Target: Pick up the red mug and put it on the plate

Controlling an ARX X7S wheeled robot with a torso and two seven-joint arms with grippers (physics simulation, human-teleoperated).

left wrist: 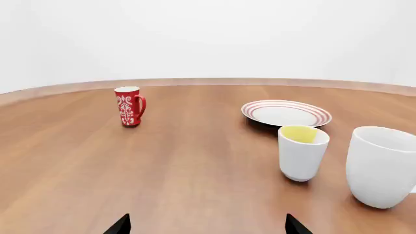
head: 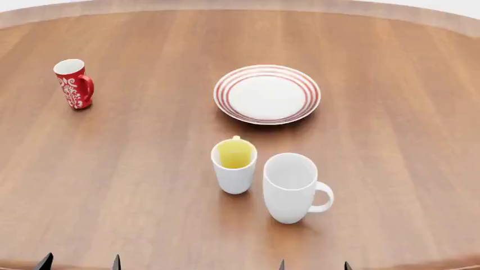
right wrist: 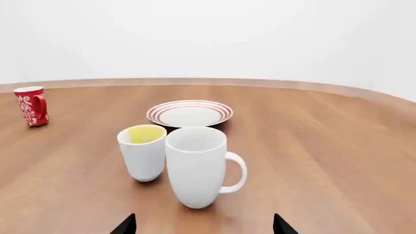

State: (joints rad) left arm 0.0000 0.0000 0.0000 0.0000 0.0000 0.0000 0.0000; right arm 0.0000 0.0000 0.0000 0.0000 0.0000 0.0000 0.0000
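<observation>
The red mug [head: 74,84] stands upright at the table's far left, white floral pattern on its side, handle to the right; it also shows in the wrist views [left wrist: 130,106] [right wrist: 31,106]. The plate [head: 267,93], white with red rings, lies empty near the table's middle [left wrist: 287,113] [right wrist: 189,113]. My left gripper [head: 80,262] sits open at the near edge, far from the mug, its dark fingertips [left wrist: 120,225] wide apart. At the near edge, right of centre, my right gripper [head: 313,265] is open too, nothing between its fingertips [right wrist: 126,225].
A white mug with yellow inside [head: 234,165] and a large plain white mug [head: 291,187] stand side by side in front of the plate, just ahead of my right gripper. The round wooden table [head: 135,169] has bare wood between the left gripper and the red mug.
</observation>
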